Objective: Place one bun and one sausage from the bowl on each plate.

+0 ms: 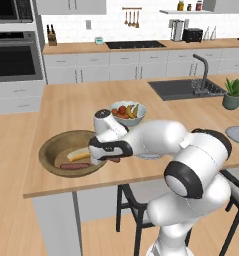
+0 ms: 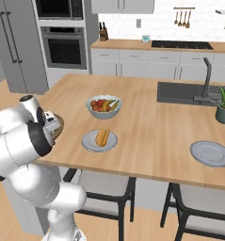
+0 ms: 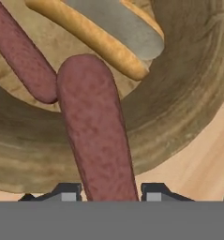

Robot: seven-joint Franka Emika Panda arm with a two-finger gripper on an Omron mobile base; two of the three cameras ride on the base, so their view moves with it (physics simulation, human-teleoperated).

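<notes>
Closest to the hand camera, the gripper [image 3: 111, 193] has its two dark fingertips [image 3: 66, 193] narrowed onto a sausage [image 3: 97, 136], which runs up between them and looks held, its far end over the inner slope of the wooden bowl [image 3: 188, 93]. Just past it a second sausage [image 3: 22, 54] lies on the bowl floor, its end almost touching the held one, and beyond that a bun [image 3: 99, 33] rests split side up.

From the right base view, one plate [image 2: 90, 143] already carries a bun [image 2: 102, 137] but no sausage; the other plate [image 2: 211, 153] sits bare, well apart near the sink side. The fruit bowl [image 2: 104, 106] stands just behind the nearer plate.

To do this step well, I judge the lift should go straight up to clear the rim without nudging the neighbouring sausage, then carry it level to the nearer plate and lay it alongside the bun.
</notes>
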